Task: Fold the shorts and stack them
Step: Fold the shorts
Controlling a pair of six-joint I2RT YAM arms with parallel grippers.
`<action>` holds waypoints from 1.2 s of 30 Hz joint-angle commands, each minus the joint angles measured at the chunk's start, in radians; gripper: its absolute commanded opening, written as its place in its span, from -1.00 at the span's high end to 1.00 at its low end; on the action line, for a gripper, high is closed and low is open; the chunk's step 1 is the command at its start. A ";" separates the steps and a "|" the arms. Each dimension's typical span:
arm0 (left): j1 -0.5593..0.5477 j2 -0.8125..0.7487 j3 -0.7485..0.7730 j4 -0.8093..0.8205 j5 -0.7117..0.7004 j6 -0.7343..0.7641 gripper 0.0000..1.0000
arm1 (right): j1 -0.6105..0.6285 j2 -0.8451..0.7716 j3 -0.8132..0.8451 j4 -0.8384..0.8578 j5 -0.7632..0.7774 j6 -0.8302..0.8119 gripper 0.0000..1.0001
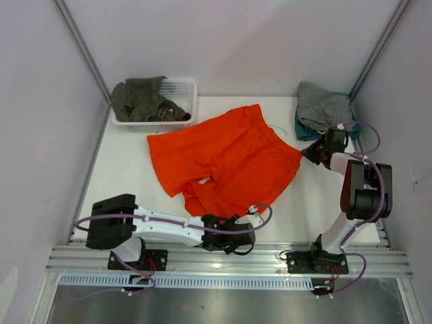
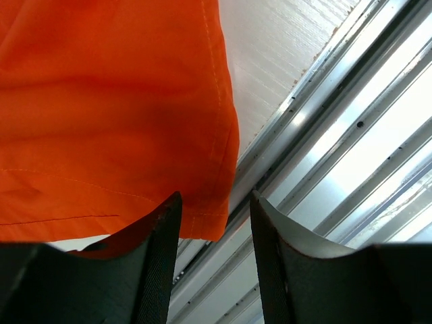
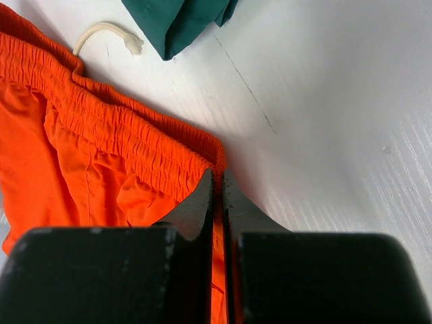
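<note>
The bright orange shorts lie spread across the middle of the white table, with the waistband toward the right. My right gripper is at the right end of that waistband. In the right wrist view, this gripper is shut on the gathered elastic edge of the shorts. A white drawstring trails beyond it. My left gripper is low at the near hem of a leg. In the left wrist view, that gripper stands half open, and the hem corner of the shorts sits just past its left fingertip.
A white basket holding an olive-green garment stands at the back left. A grey garment lies over a teal one at the back right. The teal fabric is close to my right gripper. Metal rails run along the near table edge.
</note>
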 commanded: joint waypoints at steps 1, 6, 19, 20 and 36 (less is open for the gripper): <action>-0.012 0.016 0.052 -0.027 0.015 0.005 0.04 | -0.007 0.007 0.027 0.024 0.007 0.005 1.00; -0.013 0.041 0.040 -0.039 -0.017 -0.010 0.04 | -0.007 0.007 0.027 0.027 0.004 0.005 1.00; -0.012 0.065 0.018 -0.047 -0.052 -0.048 0.23 | -0.011 0.007 0.019 0.030 -0.002 0.006 1.00; -0.012 0.071 0.018 -0.040 -0.048 -0.048 0.33 | -0.011 0.007 0.019 0.030 -0.002 0.008 1.00; -0.048 -0.030 0.099 -0.165 0.084 -0.143 1.00 | -0.019 0.059 0.131 -0.059 0.036 0.005 1.00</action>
